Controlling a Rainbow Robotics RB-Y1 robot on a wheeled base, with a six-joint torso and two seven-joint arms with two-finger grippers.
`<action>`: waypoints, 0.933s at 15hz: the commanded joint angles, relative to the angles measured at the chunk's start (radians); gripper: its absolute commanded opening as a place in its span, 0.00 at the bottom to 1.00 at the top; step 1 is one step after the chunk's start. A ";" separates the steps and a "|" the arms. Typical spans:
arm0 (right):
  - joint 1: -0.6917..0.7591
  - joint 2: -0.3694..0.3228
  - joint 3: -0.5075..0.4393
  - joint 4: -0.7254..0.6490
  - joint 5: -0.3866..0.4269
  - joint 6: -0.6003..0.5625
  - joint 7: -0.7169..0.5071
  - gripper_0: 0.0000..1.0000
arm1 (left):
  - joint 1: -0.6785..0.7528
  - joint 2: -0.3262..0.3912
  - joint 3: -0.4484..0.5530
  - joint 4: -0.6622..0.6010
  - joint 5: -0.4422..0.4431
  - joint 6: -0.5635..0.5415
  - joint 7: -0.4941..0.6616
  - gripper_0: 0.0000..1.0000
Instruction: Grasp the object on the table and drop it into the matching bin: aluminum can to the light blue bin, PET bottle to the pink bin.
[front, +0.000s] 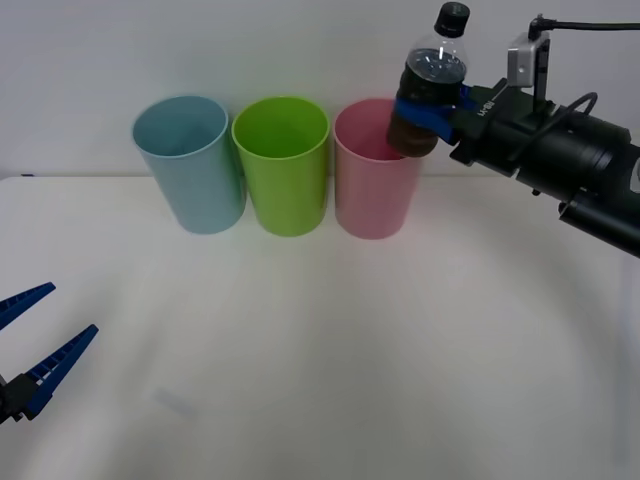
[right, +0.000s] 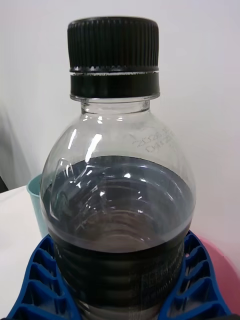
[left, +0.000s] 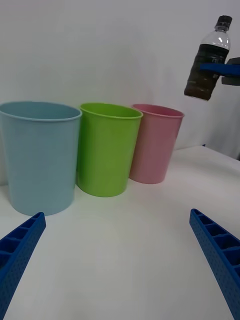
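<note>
Front view: right hand (front: 432, 112) pinching bottle (front: 430, 85) at mid-body, cap up and tilted slightly, above the pink bin's (front: 370, 185) right rim; bin mouth just below and beyond; left hand (front: 40, 345) spread, idle, low over the table (front: 320, 350).

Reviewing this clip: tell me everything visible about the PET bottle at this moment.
The PET bottle is small, clear plastic with rounded shoulders, a ribbed black screw cap with its ring, and dark brown liquid reaching the shoulders. It is capped, tilted slightly, held in the air. The right gripper clamps its body between blue ribbed fingers. It hangs at the pink bin, over the rim's right side, touching nothing else.
</note>
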 joint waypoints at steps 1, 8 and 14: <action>-0.064 0.049 0.004 0.081 0.048 0.000 -0.007 0.00 | 0.000 0.000 0.000 0.000 0.000 0.000 0.000 1.00; -0.238 0.192 0.006 0.324 0.167 0.014 -0.006 0.00 | 0.000 0.000 0.000 0.000 0.000 0.000 0.000 1.00; -0.284 0.246 0.006 0.397 0.224 0.081 0.003 0.00 | 0.000 0.000 0.000 0.000 0.000 0.000 0.000 1.00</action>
